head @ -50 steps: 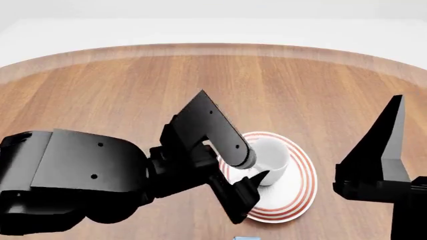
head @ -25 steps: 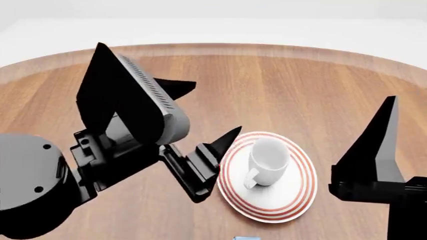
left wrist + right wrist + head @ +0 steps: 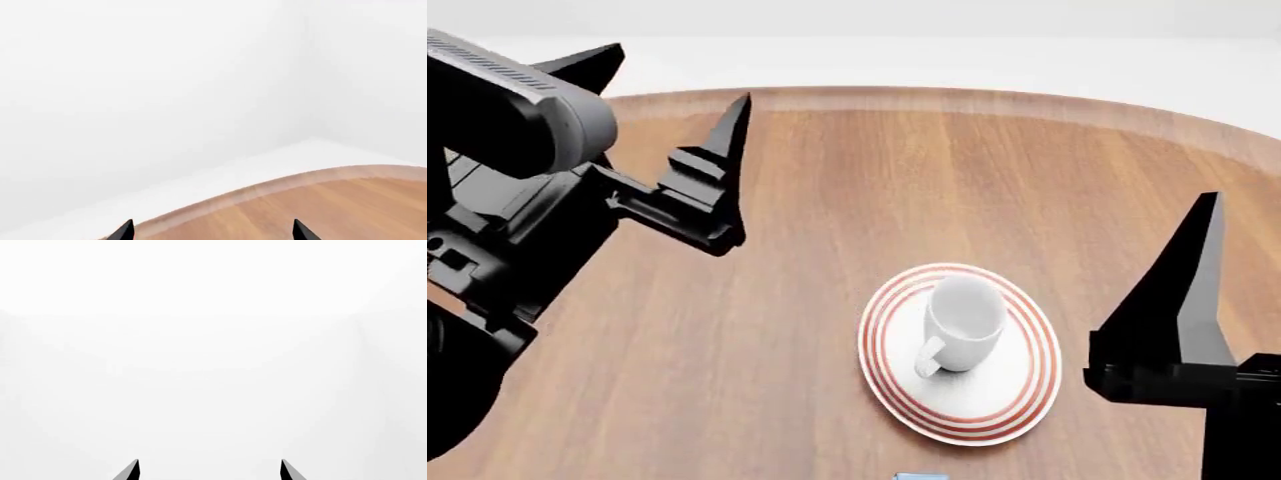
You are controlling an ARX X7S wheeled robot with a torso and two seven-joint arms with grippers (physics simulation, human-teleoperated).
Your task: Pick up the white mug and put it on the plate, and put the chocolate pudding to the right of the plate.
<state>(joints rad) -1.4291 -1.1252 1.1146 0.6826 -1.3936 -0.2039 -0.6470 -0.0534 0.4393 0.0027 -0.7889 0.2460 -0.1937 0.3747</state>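
The white mug stands upright on the red-ringed plate, handle toward me, with nothing touching it. My left gripper hangs open and empty high over the table's far left, well away from the plate. In the left wrist view its tips frame only the table edge and wall. My right gripper is open and empty. One of its fingers rises at the right of the plate. At the bottom edge, a light blue sliver is probably the chocolate pudding; the rest is cut off.
The round wooden table fills the head view, its far rim curving across the top against a white floor. My left arm's black links cover the table's left side.
My left gripper has let go of the mug and swung up and far left, away from the plate. The mug stays upright on the plate. The right arm has barely moved.
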